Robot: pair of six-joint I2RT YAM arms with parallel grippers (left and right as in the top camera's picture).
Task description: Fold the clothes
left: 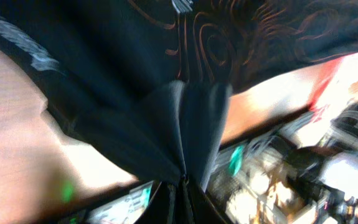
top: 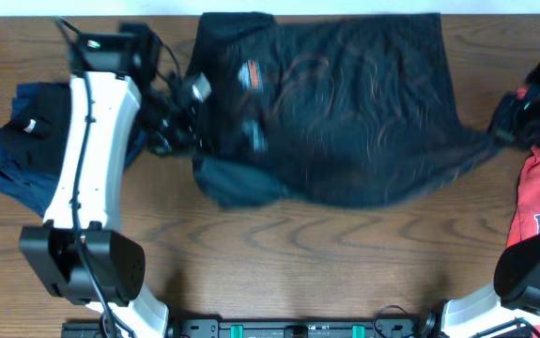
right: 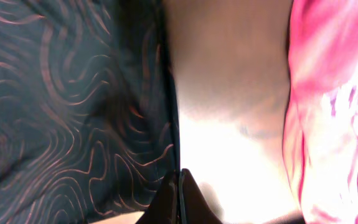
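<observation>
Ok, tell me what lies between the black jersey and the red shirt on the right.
A strip of bare wooden table. The right wrist view shows it plainly, with the jersey on one side and the red shirt on the other.

counter (top: 279, 253): brown wood, showing just right of the right fingers (right: 188, 198) | red T-shirt (right: 334, 106): white print, crumpled, farther right of those fingers, apart from them | dark clothes pile (top: 21, 141): small white emblem, well left of the left fingers (left: 191, 208)
</observation>
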